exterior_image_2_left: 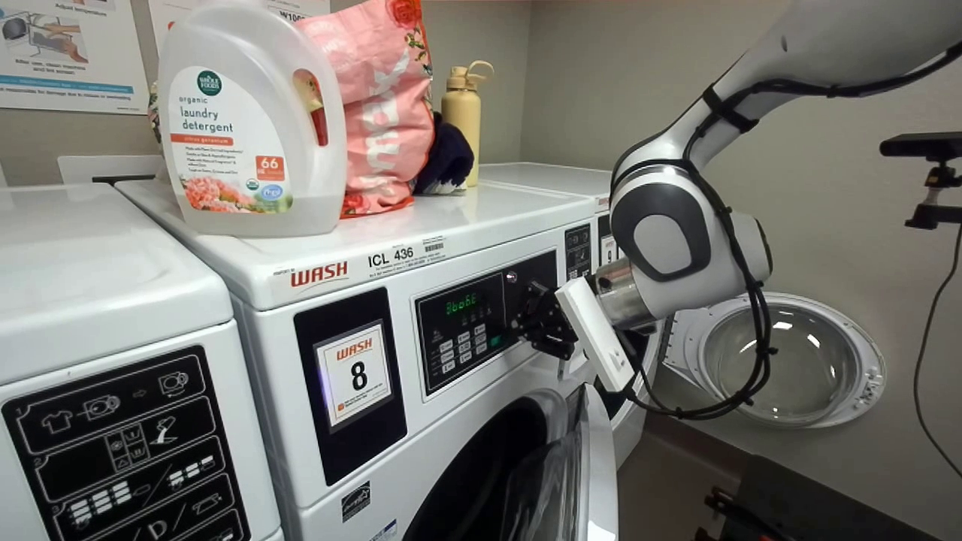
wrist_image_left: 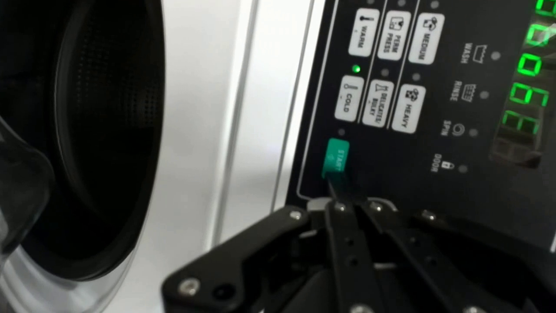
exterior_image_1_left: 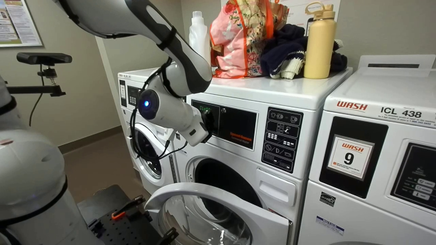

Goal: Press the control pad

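Observation:
The control pad [exterior_image_2_left: 463, 349] is a block of small pale grey-white buttons in rows on the black panel of a white washer. In the wrist view, the control pad [wrist_image_left: 378, 87] shows with a green START button [wrist_image_left: 335, 155] at its lower end. My gripper [wrist_image_left: 341, 182] is shut and empty, with its fingertips over the lower end of the START button. Whether they touch it I cannot tell. The gripper [exterior_image_2_left: 530, 323] is right beside the pad in an exterior view. In an exterior view, the gripper [exterior_image_1_left: 210, 121] hides the pad. A green display [wrist_image_left: 527, 65] is lit.
The washer's round door [exterior_image_1_left: 221, 194] hangs open below the panel. A detergent jug [exterior_image_2_left: 248, 128], a floral bag [exterior_image_1_left: 235, 41] and a yellow bottle [exterior_image_1_left: 319, 47] stand on top. A neighbouring washer has a "9" sticker [exterior_image_1_left: 351, 158].

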`<state>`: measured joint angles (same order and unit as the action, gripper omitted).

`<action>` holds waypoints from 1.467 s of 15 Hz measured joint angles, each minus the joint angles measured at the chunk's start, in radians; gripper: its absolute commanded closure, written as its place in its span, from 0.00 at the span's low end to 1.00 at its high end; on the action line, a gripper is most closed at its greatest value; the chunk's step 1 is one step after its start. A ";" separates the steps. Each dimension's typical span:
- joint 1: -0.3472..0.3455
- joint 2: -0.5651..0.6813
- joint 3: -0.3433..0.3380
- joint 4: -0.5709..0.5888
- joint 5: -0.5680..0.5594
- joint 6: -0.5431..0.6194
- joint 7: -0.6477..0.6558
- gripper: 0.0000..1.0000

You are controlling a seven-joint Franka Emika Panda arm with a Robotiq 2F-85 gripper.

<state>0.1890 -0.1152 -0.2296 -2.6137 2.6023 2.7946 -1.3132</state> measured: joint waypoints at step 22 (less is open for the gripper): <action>-0.091 -0.089 0.195 -0.052 0.000 0.074 0.003 1.00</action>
<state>0.0983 -0.2045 -0.0346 -2.6656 2.6023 2.8689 -1.3106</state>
